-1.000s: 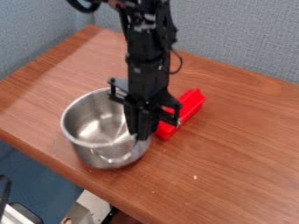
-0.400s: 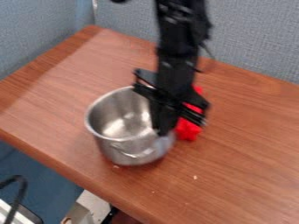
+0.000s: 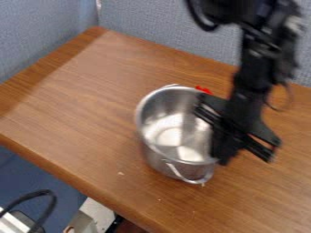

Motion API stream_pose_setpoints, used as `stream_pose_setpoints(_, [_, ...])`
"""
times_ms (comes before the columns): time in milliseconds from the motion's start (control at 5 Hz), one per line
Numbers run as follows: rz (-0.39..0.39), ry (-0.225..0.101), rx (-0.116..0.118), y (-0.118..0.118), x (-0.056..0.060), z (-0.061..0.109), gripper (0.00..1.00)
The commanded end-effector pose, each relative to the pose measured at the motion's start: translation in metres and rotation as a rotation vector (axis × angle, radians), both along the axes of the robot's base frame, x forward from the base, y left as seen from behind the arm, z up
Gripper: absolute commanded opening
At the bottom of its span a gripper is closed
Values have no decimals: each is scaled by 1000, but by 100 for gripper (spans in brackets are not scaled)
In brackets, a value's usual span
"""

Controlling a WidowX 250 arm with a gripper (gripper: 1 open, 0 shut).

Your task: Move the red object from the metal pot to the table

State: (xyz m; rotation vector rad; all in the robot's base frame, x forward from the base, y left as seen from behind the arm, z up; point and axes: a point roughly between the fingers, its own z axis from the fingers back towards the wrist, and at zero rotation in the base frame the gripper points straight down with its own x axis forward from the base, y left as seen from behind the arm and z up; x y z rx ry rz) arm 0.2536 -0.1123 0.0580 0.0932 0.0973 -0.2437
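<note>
Beside the metal pot [image 3: 180, 136], hard against its right wall, hangs the pincer [image 3: 226, 153], pointing down, blurred. Its jaws read as clenched; nothing red shows between them, and whether they pinch the pot's rim I cannot tell.

- Pot: tilted on the brown worktop [image 3: 73, 91], near the front edge. Interior looks empty, only bright reflections on the bottom. Wire bail handle hangs at the pot's front.
- Red object [image 3: 202, 89]: only a small sliver visible, just behind the pot's far rim and left of the arm. It seems to be outside the pot, down on the worktop, but most of it is hidden by the pot and arm, so I can't be sure it rests flat or leans on the pot wall.

Judgement: the block looks already out of the pot, so the transfer is close to done.

Risks from here:
- Pot sits close to the worktop's front edge. With the pincer at or on its right wall, any sideways or forward sweep could shove it over the edge.
- If the jaws have caught the rim, lifting would tip or carry the pot.
- A pot pushed backward could strike the red object, knocking it along or pinning it.
- Arm retreating low behind the pot could clip the block, hidden as it is from this view.
</note>
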Motion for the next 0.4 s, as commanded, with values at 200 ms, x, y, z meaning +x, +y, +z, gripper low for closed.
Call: stream_pose_setpoints(200, [-4, 14, -33, 7, -3, -11, 0])
